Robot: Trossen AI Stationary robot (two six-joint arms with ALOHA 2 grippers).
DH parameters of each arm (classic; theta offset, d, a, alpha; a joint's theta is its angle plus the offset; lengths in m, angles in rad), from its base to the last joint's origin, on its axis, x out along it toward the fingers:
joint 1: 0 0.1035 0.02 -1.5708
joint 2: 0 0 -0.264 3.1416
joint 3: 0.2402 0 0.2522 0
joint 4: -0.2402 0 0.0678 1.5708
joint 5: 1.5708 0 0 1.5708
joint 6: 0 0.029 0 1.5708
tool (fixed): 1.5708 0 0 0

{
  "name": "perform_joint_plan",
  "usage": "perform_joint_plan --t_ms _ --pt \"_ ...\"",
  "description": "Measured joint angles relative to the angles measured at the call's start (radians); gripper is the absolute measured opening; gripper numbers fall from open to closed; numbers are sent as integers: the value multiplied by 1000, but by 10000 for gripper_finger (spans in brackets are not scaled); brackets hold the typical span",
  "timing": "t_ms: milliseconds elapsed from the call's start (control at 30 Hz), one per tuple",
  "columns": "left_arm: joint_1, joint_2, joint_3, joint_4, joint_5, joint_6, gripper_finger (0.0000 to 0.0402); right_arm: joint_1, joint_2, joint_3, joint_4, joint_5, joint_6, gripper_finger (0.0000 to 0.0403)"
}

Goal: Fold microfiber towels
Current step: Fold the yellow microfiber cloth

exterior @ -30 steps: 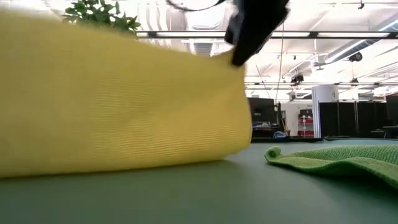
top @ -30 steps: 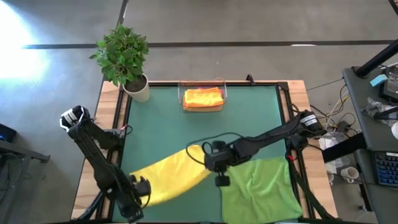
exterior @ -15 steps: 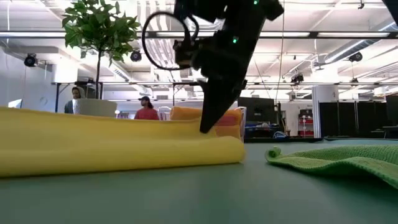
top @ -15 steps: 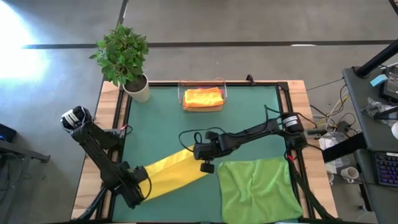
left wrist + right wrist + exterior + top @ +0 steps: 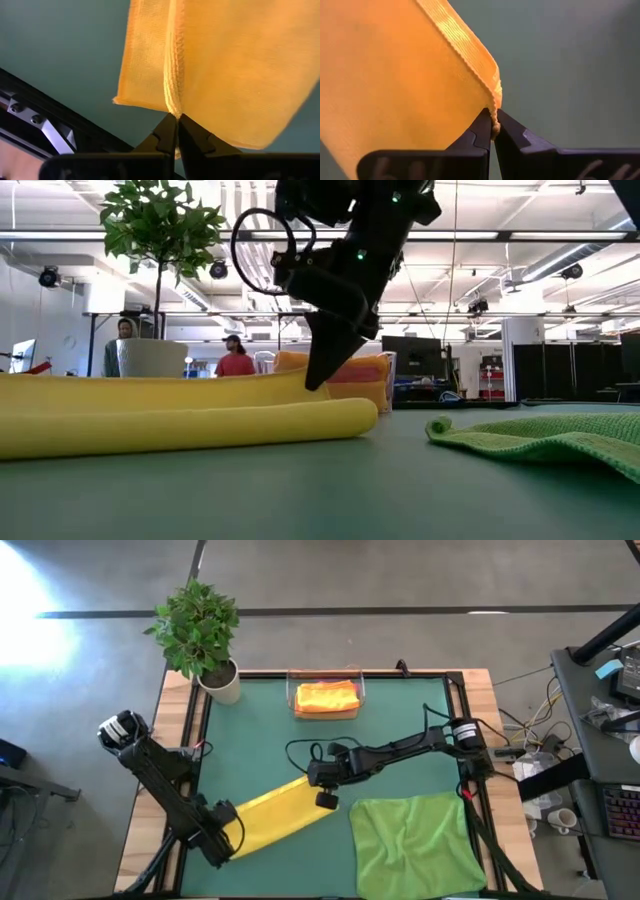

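A yellow microfiber towel (image 5: pixel 272 815) lies folded over into a long band on the dark green mat (image 5: pixel 260 740). In the low view its rounded fold (image 5: pixel 200 425) faces the near edge. My left gripper (image 5: pixel 224 832) is shut on the band's near-left end, pointing down. My right gripper (image 5: pixel 318 790) is shut on its far-right end and slants down. A green towel (image 5: pixel 415 840) lies spread at the near right, no gripper on it. Folded orange towels (image 5: pixel 327 698) sit in a clear tray (image 5: pixel 293 692) at the far edge. My left gripper pinches the yellow towel's hemmed edge (image 5: pixel 173 106) at its left end, between the two fingertips (image 5: pixel 165 135), from above. The hem runs straight away from the fingers. The cloth spreads flat toward the mat on both sides. My right gripper pinches the hemmed corner (image 5: pixel 494 114) of the towel's right end between its fingertips (image 5: pixel 481 131), slanting down from the table's right. In the low view the held edge (image 5: pixel 300 383) stands just above the folded band, which rests on the mat.
A potted plant (image 5: pixel 200 635) stands at the table's far left corner. Black rails (image 5: pixel 195 740) frame the mat. Bare mat lies between the tray and the yellow towel. People (image 5: pixel 235 360) show in the room behind the table.
Both grippers have come down, the right one also toward the table's left and far edge. The yellow towel, which hung broad and raised between them, has sunk onto the mat and folded over into a narrow band. Both stay shut on it.
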Motion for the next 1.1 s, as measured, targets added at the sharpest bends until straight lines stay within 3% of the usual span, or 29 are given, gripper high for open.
perform_joint_plan --t_ms 367,667,900,1000,1100 --pt "0 0 -12 -1 -5 2 12 -1 20 -1 22 -1 -5 13" --pt "0 0 -12 -2 -1 6 111 -13 5 -1 23 24 -13 83" --pt "5 -19 12 1 148 0 165 -22 -105 70 -177 22 3 126" --pt "3 -31 34 44 65 23 164 -11 -158 70 -183 -17 46 131" --pt "0 -45 27 159 -113 57 157 1 -173 69 -179 -120 92 132"
